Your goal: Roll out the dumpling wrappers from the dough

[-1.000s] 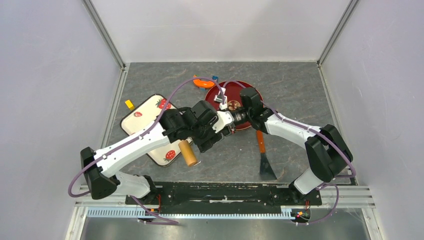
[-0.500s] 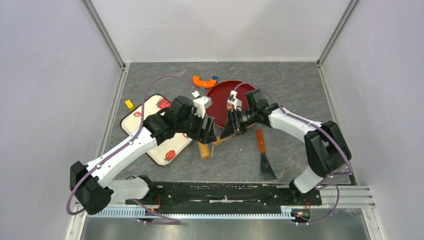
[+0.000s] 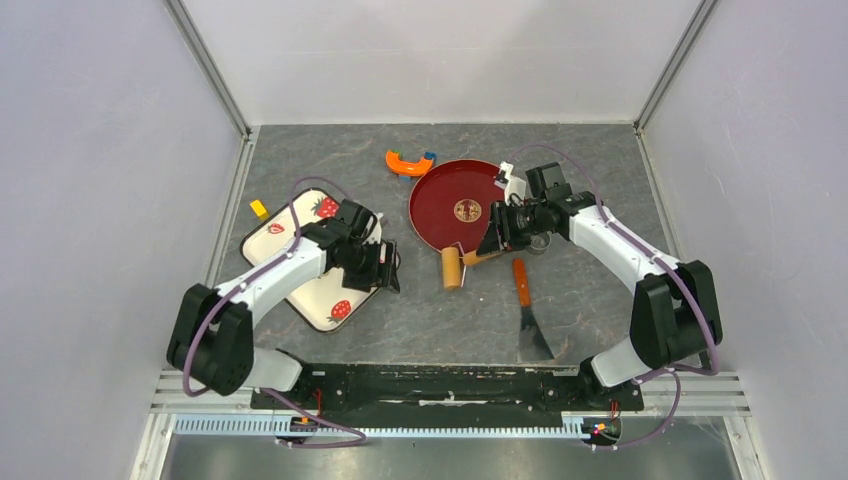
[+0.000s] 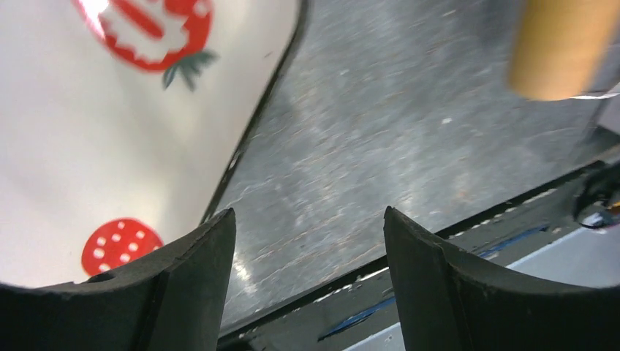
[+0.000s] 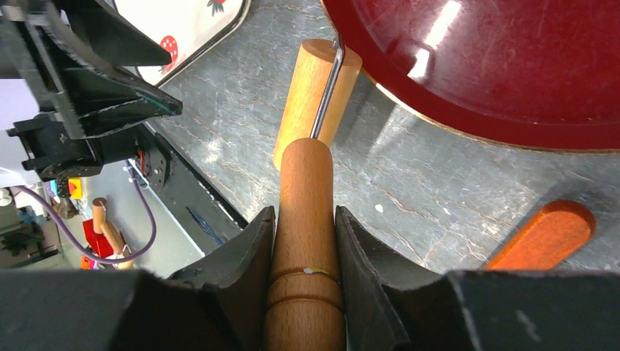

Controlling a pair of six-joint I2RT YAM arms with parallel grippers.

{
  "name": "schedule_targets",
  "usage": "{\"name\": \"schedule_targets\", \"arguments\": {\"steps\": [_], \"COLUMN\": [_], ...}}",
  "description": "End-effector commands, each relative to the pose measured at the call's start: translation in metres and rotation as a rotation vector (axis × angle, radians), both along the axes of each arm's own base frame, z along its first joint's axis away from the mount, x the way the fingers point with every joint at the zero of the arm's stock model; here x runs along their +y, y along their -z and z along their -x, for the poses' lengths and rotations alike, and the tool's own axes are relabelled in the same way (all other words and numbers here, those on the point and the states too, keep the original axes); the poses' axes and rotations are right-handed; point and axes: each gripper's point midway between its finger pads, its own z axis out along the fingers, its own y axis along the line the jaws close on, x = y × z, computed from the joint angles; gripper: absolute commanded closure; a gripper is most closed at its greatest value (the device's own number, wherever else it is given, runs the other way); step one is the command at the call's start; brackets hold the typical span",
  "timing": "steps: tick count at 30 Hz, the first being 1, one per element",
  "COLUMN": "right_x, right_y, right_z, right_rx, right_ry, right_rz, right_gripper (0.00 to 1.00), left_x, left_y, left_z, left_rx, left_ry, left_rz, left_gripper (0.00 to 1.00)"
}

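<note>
- Top view: my right gripper (image 3: 497, 240) holds the roller (image 3: 452, 268), its cylinder above the tabletop (image 3: 600, 170) just beside the red plate (image 3: 430, 190). What may be the dough (image 3: 467, 210) is a pale spot at the plate's centre; I can't be sure.
- Left wrist: left gripper (image 4: 307, 216) wide, empty, beside the strawberry tray (image 4: 88, 146).
- Right wrist: only here are the jaws seen clamped on the handle (image 5: 305, 190). I'd lift the cylinder over the rim before rolling.

We find bare table (image 3: 420, 310) between tray (image 3: 270, 245) and roller (image 3: 452, 268); plate (image 3: 440, 195) and spatula (image 3: 522, 290) flank our right gripper (image 5: 305, 223).
</note>
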Motion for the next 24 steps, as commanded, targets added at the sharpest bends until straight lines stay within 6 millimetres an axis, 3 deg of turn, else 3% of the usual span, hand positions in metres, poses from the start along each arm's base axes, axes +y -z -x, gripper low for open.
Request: {"name": "schedule_targets", "arguments": {"steps": [1, 4, 11, 15, 18, 24], "right_x": [-0.006, -0.010, -0.014, -0.019, -0.025, -0.041], "right_y": [-0.028, -0.034, -0.046, -0.050, -0.058, -0.072], "right_z": [-0.012, -0.015, -0.021, -0.025, -0.031, -0.043], "right_rx": [-0.099, -0.116, -0.145, -0.156, -0.177, -0.218], "right_ry": [0.008, 0.023, 0.030, 0.047, 0.073, 0.138], "right_rz": [-0.002, -0.001, -0.012, -0.011, -0.011, -0.009], "right_gripper": [1.00, 1.00, 1.00, 1.00, 1.00, 1.00], "left_x": [0.031, 0.046, 0.046, 0.054, 0.046, 0.011], "left_y": [0.028, 0.037, 0.046, 0.064, 0.076, 0.071], "left_z": [0.012, 0.012, 0.007, 0.011, 0.018, 0.018], "left_rx": [0.075, 0.078, 0.083, 0.137, 0.198, 0.238], "left_ry": [-0.041, -0.082, -0.065, -0.061, -0.037, -0.017], "left_rz": [-0.155, -0.237, -0.253, -0.309, -0.282, -0.110], "left_gripper": [0.22, 0.21, 0.20, 0.21, 0.23, 0.29]}}
